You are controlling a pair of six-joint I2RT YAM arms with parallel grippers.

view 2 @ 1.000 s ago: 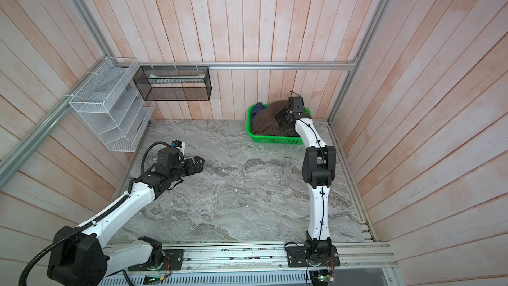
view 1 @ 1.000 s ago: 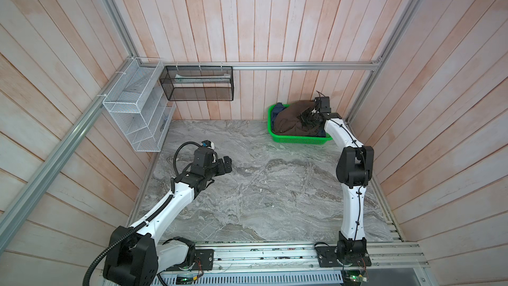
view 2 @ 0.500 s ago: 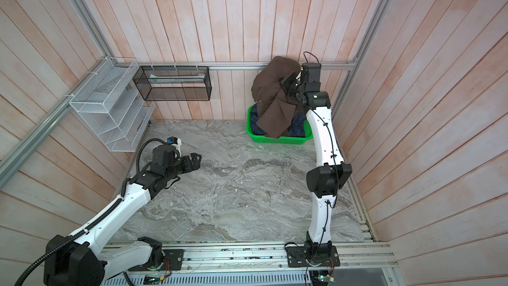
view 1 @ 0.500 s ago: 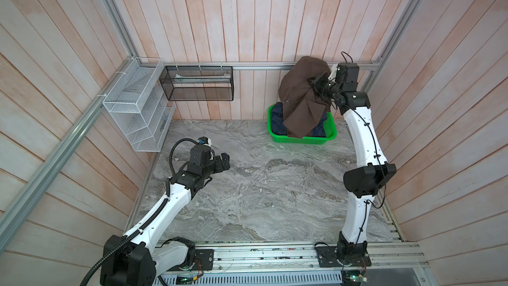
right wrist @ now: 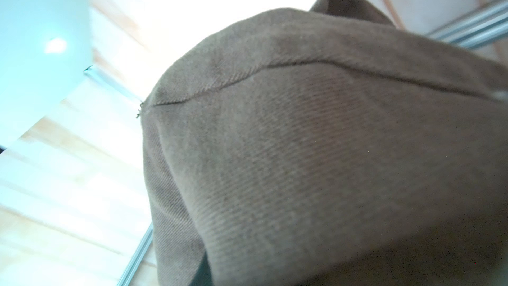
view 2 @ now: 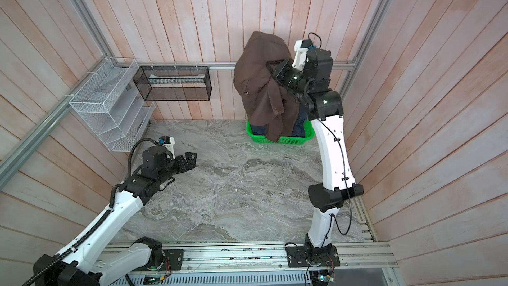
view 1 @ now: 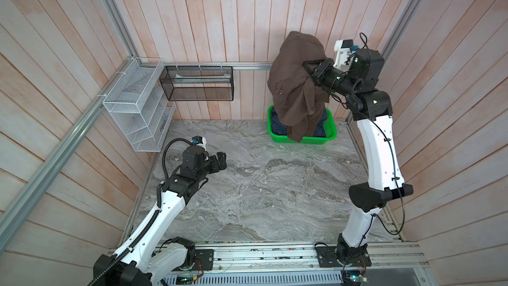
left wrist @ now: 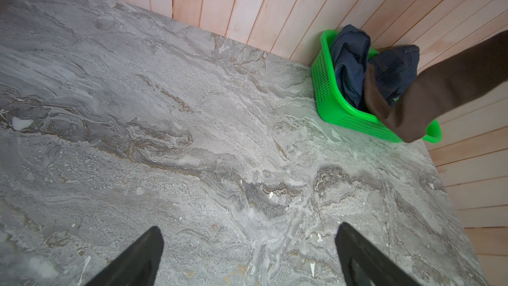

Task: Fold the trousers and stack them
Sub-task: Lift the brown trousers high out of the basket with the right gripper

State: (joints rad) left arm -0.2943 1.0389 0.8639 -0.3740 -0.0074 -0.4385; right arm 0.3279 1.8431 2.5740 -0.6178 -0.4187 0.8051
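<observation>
Marble tabletop; trousers aloft, draped over right hand.

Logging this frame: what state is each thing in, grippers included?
trousers: bunched, hanging in the air from the right gripper, over the green basket.
right gripper: raised high, jaws shut on the trousers.
left gripper: jaws open, empty, above the table.
green basket: upright at the table's far corner, holding the navy garment.
navy garment: crumpled inside the green basket.
</observation>
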